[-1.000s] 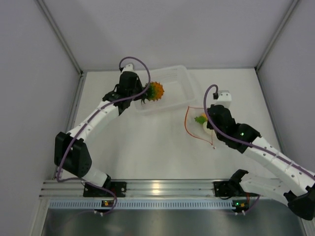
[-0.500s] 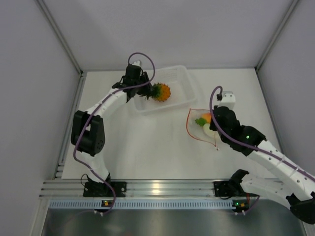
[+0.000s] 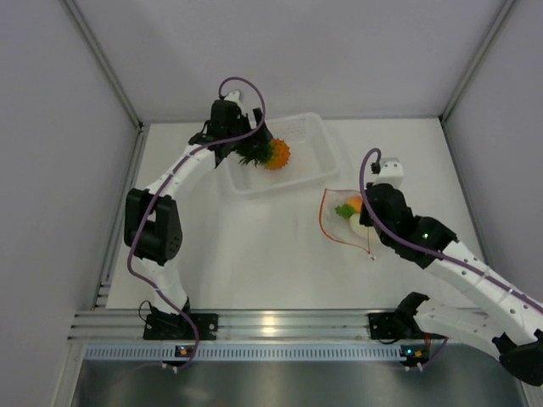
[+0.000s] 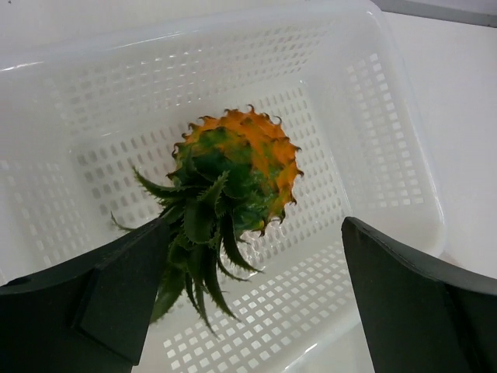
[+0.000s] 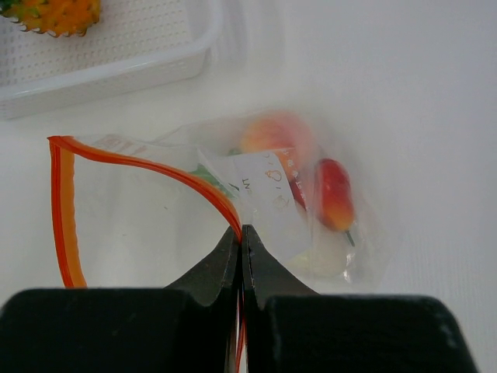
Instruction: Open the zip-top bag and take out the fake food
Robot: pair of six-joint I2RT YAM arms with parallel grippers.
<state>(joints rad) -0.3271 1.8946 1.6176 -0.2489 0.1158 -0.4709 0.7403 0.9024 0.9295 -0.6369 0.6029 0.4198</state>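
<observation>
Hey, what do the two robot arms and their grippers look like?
The left arm and right arm are white shells with black joints, each trailed by a purple cable. A green light glows on the right arm's black wrist. The left gripper and right gripper have matte black fingers.

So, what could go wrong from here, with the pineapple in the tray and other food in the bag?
1. The pineapple lies in the tray with its leaves right beside one of the open left fingers; pulling away could perhaps drag it along.
2. The right fingers pinch only the red-orange strip of the zip-top bag; it may slip out, and the mouth could collapse over the peach-coloured fruit and red fruit.
</observation>
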